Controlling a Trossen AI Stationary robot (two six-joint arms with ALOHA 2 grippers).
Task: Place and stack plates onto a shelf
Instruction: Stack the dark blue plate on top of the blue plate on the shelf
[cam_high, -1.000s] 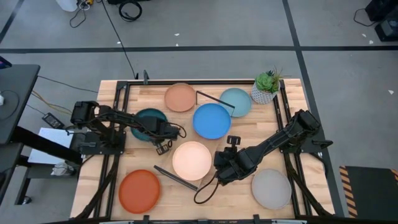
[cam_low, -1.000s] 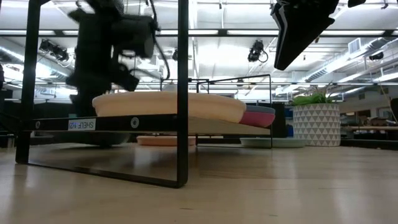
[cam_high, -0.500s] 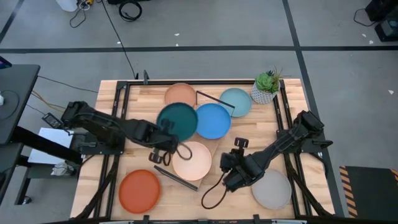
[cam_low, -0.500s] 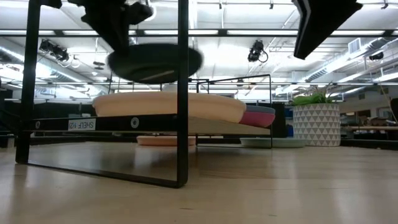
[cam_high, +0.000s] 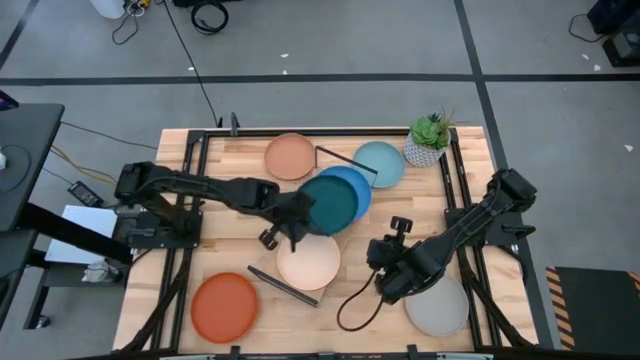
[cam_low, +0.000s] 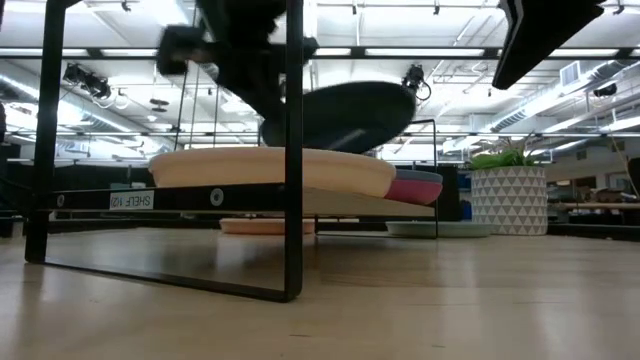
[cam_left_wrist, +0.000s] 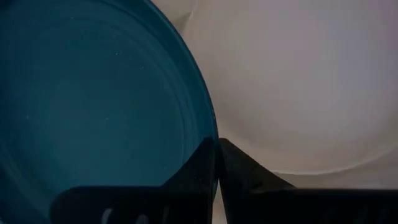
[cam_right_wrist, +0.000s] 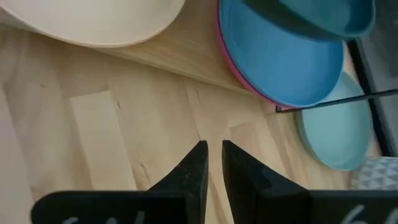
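You see the left gripper (cam_high: 296, 222) reached out over the middle of the wooden table (cam_high: 235, 160), its two dark fingers (cam_left_wrist: 205, 165) clamped on the rim of the round dark teal plate (cam_high: 327, 203). This plate hangs in the air, tilted, above the bright blue round plate (cam_high: 358, 187), and covers most of it in the high view. In the low view the dark teal plate (cam_low: 340, 115) is clearly above the shelf and touches nothing below.

The long light-wood shelf with thin black metal brackets (cam_right_wrist: 186, 65) carries the cream round plate (cam_high: 308, 258) at one end. At the other end the bright blue plate lies on top of the magenta plate (cam_right_wrist: 249, 87), of which you see only a thin edge.

The right gripper (cam_high: 385, 275) waits high over the table between the cream plate and the grey round plate (cam_high: 438, 305). Its fingers (cam_right_wrist: 193, 171) are close together, with only a narrow gap, and hold nothing.

The other plates lie flat on the table. The salmon plate (cam_high: 290, 156) and the light blue plate (cam_high: 383, 163) are near the far edge. The orange plate (cam_high: 224, 306) is at the near left corner. The small green plant in a white patterned pot (cam_high: 428, 140) stands just beside the light blue plate.
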